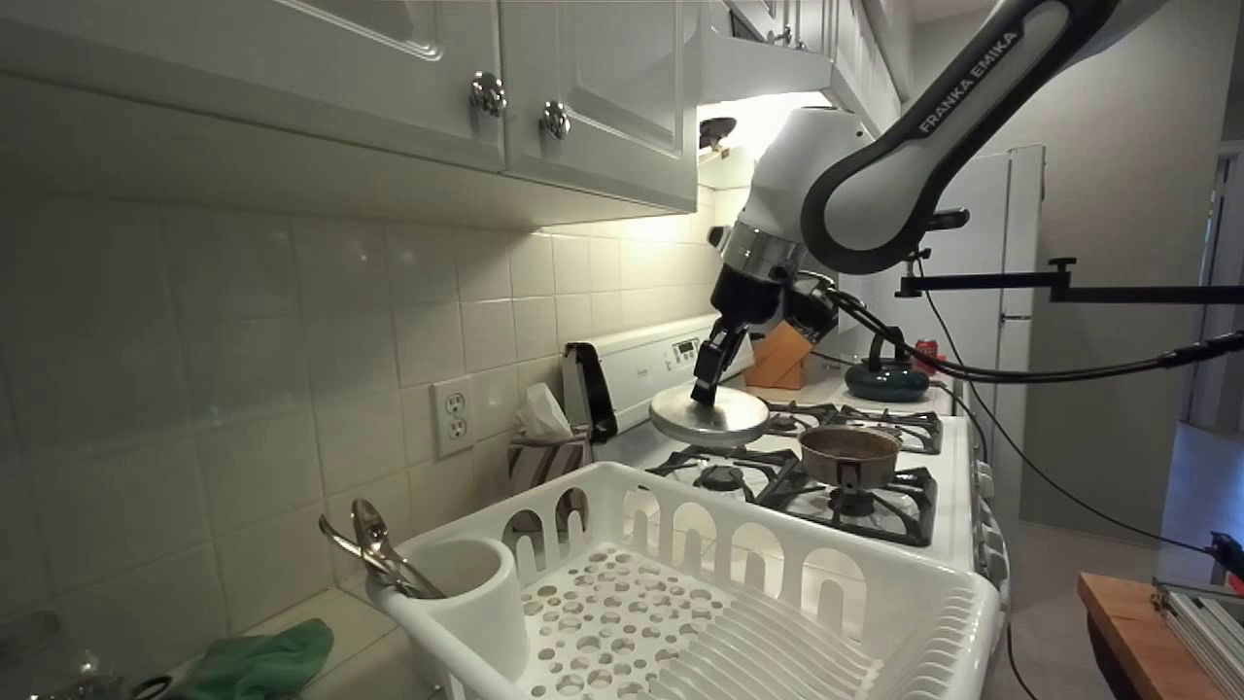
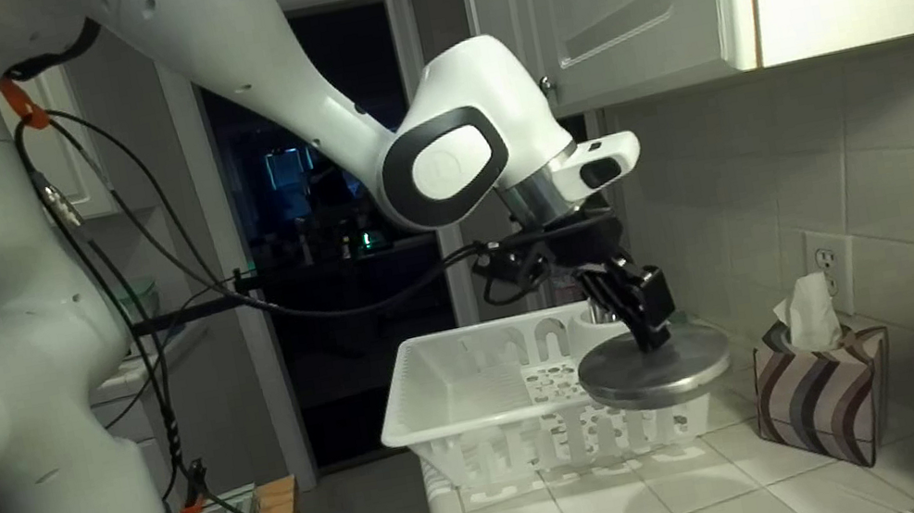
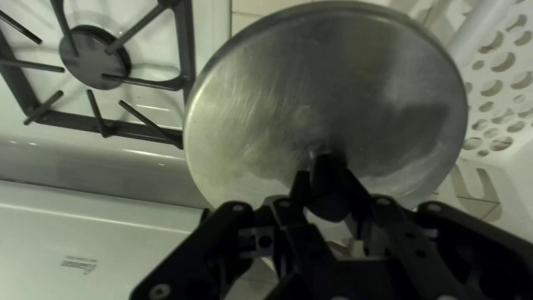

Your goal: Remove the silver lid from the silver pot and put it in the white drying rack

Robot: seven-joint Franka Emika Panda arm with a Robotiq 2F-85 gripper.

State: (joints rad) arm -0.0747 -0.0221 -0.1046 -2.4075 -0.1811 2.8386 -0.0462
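While the silver pot (image 1: 850, 459) is being carried uncovered on a burner grate (image 1: 924, 520) of the stove (image 1: 955, 486), the silver lid (image 3: 325, 87) is being held in the air by the pincer (image 2: 652, 339). It is being gripped from above between closed jaws, apparently by its dark central knob (image 3: 328, 183), though in the wrist view that spot is being so darkened that the exact contact cannot be made out. The lid is being suspended nearly level above the worktop (image 2: 632, 503), between the stove and the white drying rack (image 2: 486, 421), apart from both. By that worktop the rack is being supported, and metal cutlery (image 1: 372, 530) is being held in the round cup (image 1: 491, 627) at its corner. Beside the rack, a green cloth (image 1: 264, 661) is being seen. Near the tiled wall (image 1: 243, 389), a striped tissue box (image 2: 821, 399) is being topped by a projecting white tissue (image 2: 809, 317). Beyond the pot, a dark green kettle (image 1: 886, 381) is being seen.
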